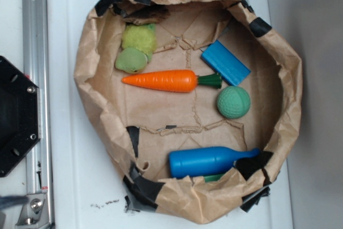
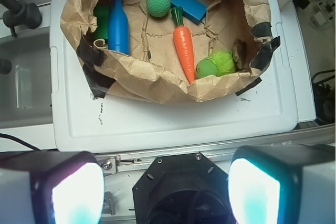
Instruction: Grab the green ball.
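The green ball [image 1: 233,102] is a dimpled teal-green ball on the brown paper floor of a paper-lined basin, right of the carrot's leafy end. In the wrist view the green ball [image 2: 158,3] lies at the far top, between the blue bottle and the blue block. My gripper [image 2: 167,192] is open and empty, its two glowing pads wide apart at the bottom of the wrist view, high above the black robot base [image 2: 184,190] and well short of the basin. The gripper does not show in the exterior view.
The brown paper basin [image 1: 91,73] has crumpled raised walls patched with black tape. Inside lie an orange carrot [image 1: 166,80], a blue block [image 1: 225,63], a blue bottle [image 1: 209,161] and a fuzzy yellow-green plush toy [image 1: 136,49]. It sits on a white lid [image 2: 173,119].
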